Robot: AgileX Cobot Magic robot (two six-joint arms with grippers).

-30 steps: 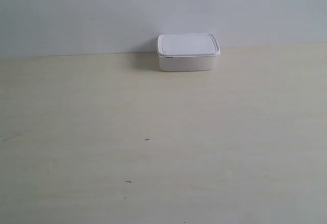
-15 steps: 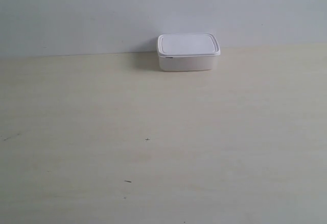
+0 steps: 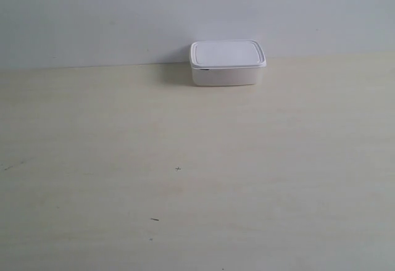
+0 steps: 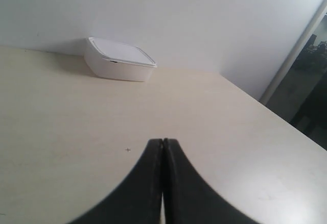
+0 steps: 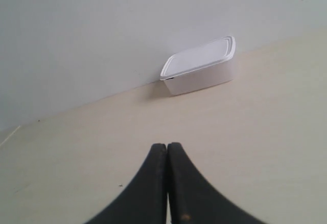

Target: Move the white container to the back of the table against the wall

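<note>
The white container [image 3: 226, 63] stands lidded at the back of the pale table [image 3: 197, 178], touching the grey-white wall [image 3: 123, 12]. It also shows far off in the left wrist view, the white container [image 4: 117, 60], and in the right wrist view, the white container [image 5: 200, 67]. My left gripper [image 4: 162, 141] is shut with nothing in it, well short of the box. My right gripper [image 5: 167, 145] is likewise shut and empty, far from the box. Neither arm appears in the exterior view.
Small dark specks [image 3: 178, 169] dot the table surface. In the left wrist view the table's side edge [image 4: 286, 124] runs beside a dark opening with a pale frame [image 4: 294, 55].
</note>
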